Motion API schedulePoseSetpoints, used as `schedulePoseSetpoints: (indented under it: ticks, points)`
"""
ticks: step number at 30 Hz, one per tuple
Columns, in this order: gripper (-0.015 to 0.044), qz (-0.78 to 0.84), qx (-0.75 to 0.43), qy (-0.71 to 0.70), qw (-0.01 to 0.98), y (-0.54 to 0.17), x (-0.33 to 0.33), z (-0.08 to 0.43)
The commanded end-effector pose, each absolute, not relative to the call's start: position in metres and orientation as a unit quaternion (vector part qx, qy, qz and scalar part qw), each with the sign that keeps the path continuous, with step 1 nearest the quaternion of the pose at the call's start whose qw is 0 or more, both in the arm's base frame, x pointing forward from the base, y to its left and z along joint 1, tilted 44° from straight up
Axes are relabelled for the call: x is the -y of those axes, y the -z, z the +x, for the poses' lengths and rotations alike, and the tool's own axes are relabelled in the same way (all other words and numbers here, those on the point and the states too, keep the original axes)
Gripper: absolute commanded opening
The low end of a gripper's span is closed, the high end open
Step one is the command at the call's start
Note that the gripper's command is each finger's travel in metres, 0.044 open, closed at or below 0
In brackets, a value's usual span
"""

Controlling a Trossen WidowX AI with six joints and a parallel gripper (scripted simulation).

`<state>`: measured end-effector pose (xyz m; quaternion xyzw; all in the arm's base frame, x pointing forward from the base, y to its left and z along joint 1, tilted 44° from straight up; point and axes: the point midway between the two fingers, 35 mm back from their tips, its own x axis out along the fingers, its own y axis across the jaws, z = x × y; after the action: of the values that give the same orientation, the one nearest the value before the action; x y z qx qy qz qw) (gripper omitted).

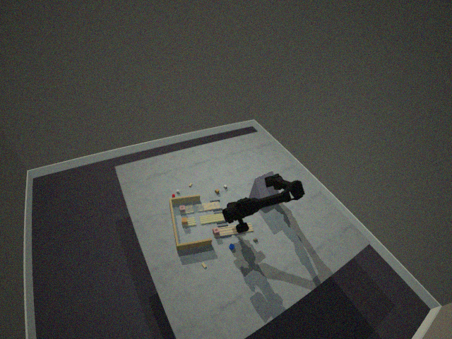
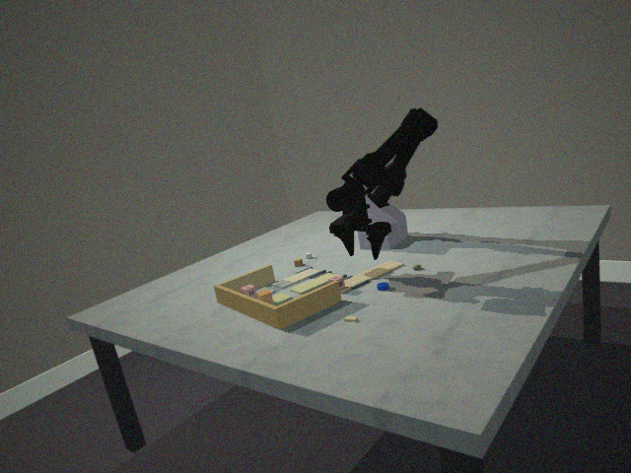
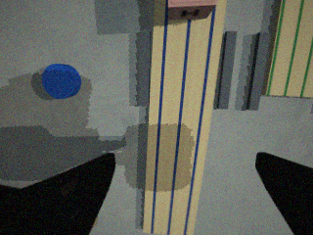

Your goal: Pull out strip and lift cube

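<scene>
Two pink cubes, one orange cube, one blue disc, one three-sided wooden tray

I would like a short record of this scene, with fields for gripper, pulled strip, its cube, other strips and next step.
gripper: open, empty, above the strip
pulled strip: flat pale wooden strip, blue lines
its cube: pink, dark mark
other strips: two, each with a gap
next step: probably grasping the pink cube
</scene>
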<state>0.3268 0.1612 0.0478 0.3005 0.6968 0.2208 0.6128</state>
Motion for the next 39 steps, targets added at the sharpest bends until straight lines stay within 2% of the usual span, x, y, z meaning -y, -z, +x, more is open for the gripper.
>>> schedulePoseSetpoints:
  ticks: [1, 23, 30, 39]
  points:
    - [0.0440, 0.300, -0.698, -0.224, 0.611, -0.045, -0.159, 0.341]
    - [0.0440, 0.299, -0.696, -0.224, 0.613, -0.033, -0.144, 0.431]
    - [0.0256, 0.299, -0.696, -0.224, 0.613, -0.027, -0.150, 0.431]
    - [0.0250, 0.299, -0.696, -0.224, 0.613, -0.016, -0.161, 0.431]
